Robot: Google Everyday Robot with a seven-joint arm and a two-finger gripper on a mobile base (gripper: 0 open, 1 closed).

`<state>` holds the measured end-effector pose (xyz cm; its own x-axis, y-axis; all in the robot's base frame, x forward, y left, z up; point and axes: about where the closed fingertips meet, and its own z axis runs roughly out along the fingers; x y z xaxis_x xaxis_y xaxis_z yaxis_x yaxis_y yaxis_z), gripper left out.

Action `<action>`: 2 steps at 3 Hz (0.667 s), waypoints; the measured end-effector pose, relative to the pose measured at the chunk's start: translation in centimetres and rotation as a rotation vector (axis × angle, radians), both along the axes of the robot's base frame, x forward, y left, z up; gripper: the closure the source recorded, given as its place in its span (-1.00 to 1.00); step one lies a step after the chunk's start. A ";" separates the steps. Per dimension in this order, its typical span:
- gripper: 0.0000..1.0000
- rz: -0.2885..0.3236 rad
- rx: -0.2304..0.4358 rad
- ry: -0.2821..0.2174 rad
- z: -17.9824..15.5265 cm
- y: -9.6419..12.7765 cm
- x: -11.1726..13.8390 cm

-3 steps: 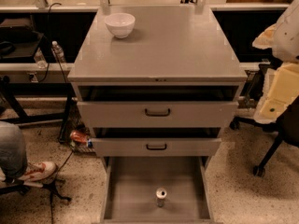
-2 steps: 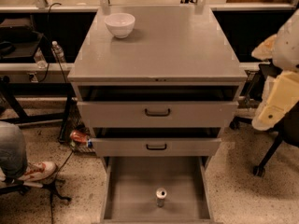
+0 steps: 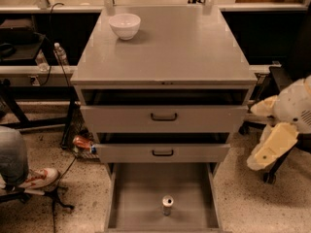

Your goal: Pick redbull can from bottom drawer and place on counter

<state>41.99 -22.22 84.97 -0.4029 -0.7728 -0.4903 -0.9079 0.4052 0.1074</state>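
**Figure.** View down onto the counter and the cabinet under it.

**Layout.** The bottom drawer is pulled out well past the near edge of the counter. The can stands upright on the drawer's bare floor, about midway between the side walls and towards the front. It touches neither wall. Above it, the top drawer and the middle drawer are each open a crack. A white bowl sits near the far-left corner of the counter.

**Change.** A second ago my arm hung off the right edge of the counter, at about the height of the worktop. It has since sunk. My gripper is now outside the near-right corner, level with the middle drawer and well apart from the can. The can, the drawers and the bowl have not moved.

**Meaning for the task.** I judge this to be the approach, and nothing is picked yet. The can is in the drawer, so my gripper is not holding it. My gripper is wide open.

**Next move, as a judgement.** I would go leftwards and down over the open drawer, coming at the can from above. The can stands forward of the middle drawer's front, so the way down looks free. A slim can tips easily, so the contact should be square and gentle.
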 end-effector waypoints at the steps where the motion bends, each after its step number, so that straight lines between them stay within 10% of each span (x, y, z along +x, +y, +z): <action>1: -1.00 -0.047 0.125 0.092 -5.8 2.1 -1.7; 2: -1.00 -0.050 0.130 0.090 -6.1 2.0 -1.7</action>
